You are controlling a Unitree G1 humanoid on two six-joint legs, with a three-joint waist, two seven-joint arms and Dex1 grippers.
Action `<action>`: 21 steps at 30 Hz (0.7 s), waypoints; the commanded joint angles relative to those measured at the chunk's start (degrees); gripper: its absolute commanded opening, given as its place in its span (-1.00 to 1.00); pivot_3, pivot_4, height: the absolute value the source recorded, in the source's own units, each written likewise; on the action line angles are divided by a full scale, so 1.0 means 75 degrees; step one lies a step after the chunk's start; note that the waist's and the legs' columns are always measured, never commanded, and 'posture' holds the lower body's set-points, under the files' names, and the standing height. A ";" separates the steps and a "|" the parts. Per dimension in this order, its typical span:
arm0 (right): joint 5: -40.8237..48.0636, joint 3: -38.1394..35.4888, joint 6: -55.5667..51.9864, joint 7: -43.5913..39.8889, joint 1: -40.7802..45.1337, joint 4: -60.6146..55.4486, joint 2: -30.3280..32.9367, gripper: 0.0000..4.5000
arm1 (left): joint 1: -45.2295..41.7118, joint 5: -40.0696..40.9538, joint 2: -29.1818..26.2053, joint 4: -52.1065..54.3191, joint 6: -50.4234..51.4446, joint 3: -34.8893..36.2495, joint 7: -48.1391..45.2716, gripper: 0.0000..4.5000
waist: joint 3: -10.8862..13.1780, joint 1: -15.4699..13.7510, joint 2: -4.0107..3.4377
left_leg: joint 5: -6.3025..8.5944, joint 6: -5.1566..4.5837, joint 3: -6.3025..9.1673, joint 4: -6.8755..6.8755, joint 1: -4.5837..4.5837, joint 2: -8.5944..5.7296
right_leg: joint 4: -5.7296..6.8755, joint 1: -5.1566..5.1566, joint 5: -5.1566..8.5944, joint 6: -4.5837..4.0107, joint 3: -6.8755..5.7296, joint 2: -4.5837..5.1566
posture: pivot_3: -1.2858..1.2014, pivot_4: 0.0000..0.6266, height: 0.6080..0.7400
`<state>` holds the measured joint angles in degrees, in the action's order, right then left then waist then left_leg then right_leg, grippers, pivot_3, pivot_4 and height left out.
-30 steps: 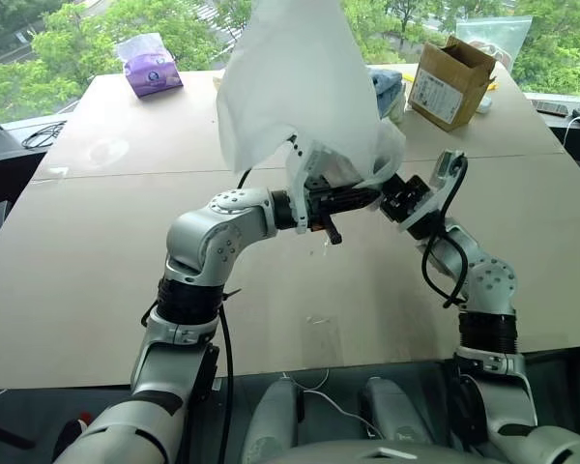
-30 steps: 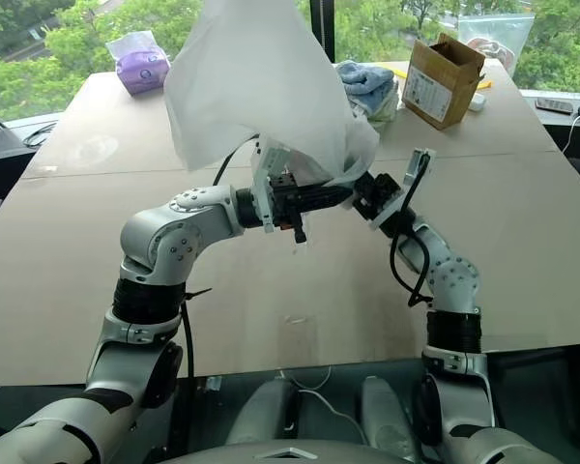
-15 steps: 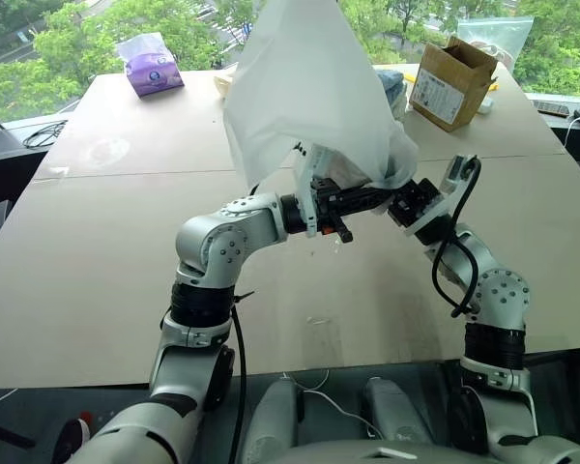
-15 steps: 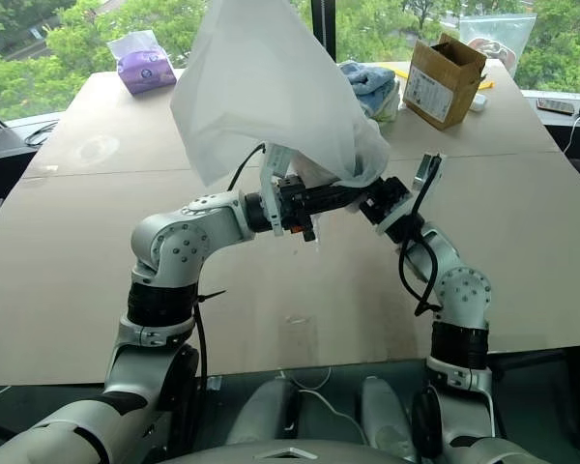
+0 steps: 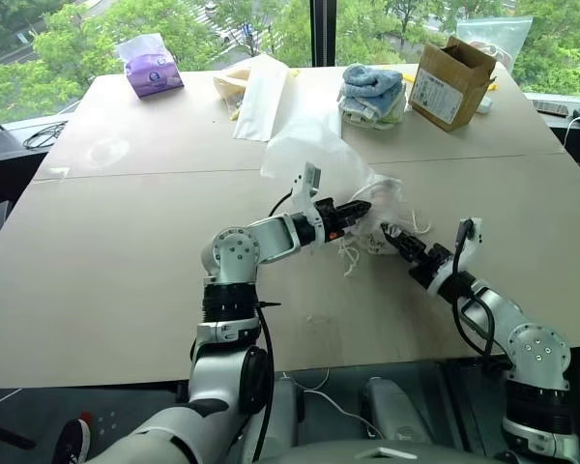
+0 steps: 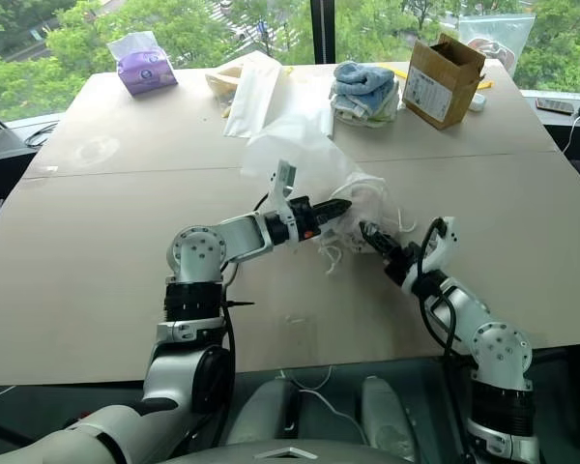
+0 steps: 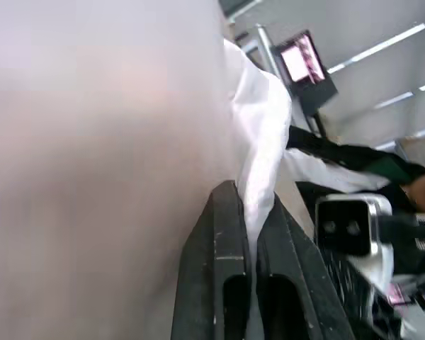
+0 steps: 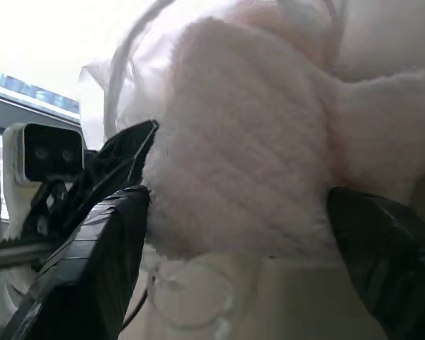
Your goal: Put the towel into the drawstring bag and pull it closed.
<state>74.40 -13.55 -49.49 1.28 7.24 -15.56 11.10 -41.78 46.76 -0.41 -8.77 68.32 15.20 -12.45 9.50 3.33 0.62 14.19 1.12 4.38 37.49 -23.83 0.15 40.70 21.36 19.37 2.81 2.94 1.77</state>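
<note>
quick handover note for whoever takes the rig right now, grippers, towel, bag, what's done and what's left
Left gripper: shut on the drawstring bag, pinching fabric at its mouth.
Right gripper: open, fingers either side of the towel, not clamping it.
The bag lies slumped on the table, the towel sits at its mouth, cords hanging loose.
Done: towel brought to the bag's mouth.
Left: check that the towel is fully inside, then pull the cords to close the bag.

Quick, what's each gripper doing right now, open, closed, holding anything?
Left gripper: shut on the drawstring bag fabric.
Right gripper: open, fingers either side of the towel, not clamped on it.
</note>
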 commanded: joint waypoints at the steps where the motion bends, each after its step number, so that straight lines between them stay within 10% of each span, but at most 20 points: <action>1: 0.0003 -0.0084 0.0027 -0.0087 0.0048 -0.0453 0.0278 0.88 | -0.0299 -0.0136 -0.0018 -0.0212 -0.0124 -0.0026 0.0106 -1.00 | 0.0000 -0.0023 0.0000 | -0.0006 0.0010 -0.0001 0.0000 0.0000 -0.0002 | -0.0001 0.0000 0.0000 0.0000 0.0000 0.0001 | 0.03 -0.52 1.00; 11: -0.0248 -0.0138 -0.0002 -0.1190 -0.0602 -0.0947 0.1494 0.88 | -0.0426 -0.0075 -0.0320 -0.0275 0.0043 -0.0101 -0.0301 -1.00 | 0.0000 -0.0115 0.0002 | -0.0015 0.0026 -0.0006 -0.0002 0.0004 -0.0004 | -0.0010 -0.0005 0.0001 0.0001 0.0003 -0.0007 | 0.03 -0.52 1.00; 20: -0.5336 0.2119 0.2457 -0.2320 0.0118 -0.0633 0.2440 0.88 | -0.0440 -0.0055 -0.0431 -0.0317 0.0192 -0.0135 -0.0530 -1.00 | 0.0000 -0.0137 0.0002 | -0.0017 0.0029 -0.0005 0.0001 0.0004 -0.0009 | -0.0012 -0.0004 0.0001 0.0002 0.0004 -0.0010 | 0.03 -0.52 1.00; 21: -0.5976 0.2439 0.2876 -0.2486 0.0162 -0.0540 0.2629 0.65 | -0.0448 -0.0051 -0.0440 -0.0330 0.0212 -0.0138 -0.0550 -1.00 | 0.0001 -0.0139 0.0002 | -0.0017 0.0030 -0.0005 0.0001 0.0004 -0.0008 | -0.0012 -0.0004 0.0001 0.0003 0.0003 -0.0009 | 0.03 -0.52 1.00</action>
<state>36.41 2.33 -32.94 -15.14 7.96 -19.28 29.69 -44.50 45.59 -3.43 -11.89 69.64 14.05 -15.63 9.51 2.30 0.64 14.06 1.35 4.36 37.50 -23.79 0.10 40.60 21.33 19.38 2.83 2.94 1.70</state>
